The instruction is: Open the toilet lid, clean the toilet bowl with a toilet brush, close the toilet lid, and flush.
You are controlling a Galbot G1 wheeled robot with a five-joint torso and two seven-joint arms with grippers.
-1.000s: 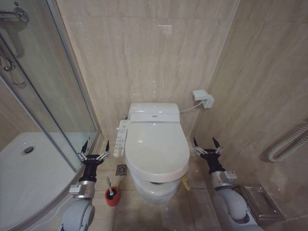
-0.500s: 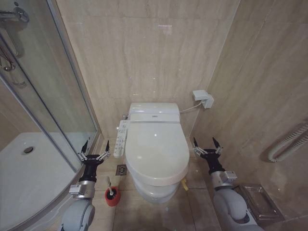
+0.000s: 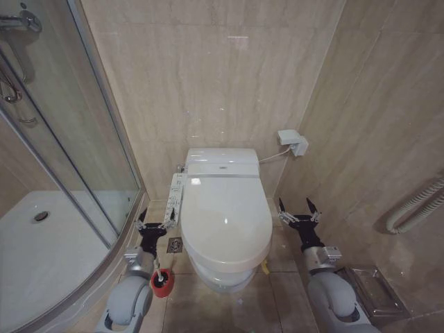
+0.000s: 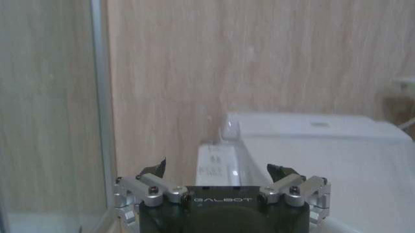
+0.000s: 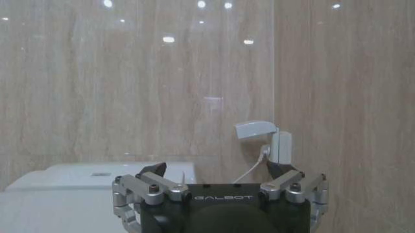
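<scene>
While the toilet lid [image 3: 225, 215] is still sinking shut over the toilet bowl [image 3: 220, 276], nothing's touching it. The long button panel [image 3: 175, 198] runs along the bowl's left side, and the toilet brush [image 3: 159, 279] stands in its red holder on the floor just left of the bowl's front. The left gripper [image 3: 155, 223] has shifted in from the shower glass [image 3: 83, 139] and now sits right next to the button panel, fingers spread wide, holding nothing. The right gripper [image 3: 299, 211] hangs on the other side of the bowl near the wall, fingers also wide apart and empty. A white wall socket [image 3: 293, 142] sits above it.
</scene>
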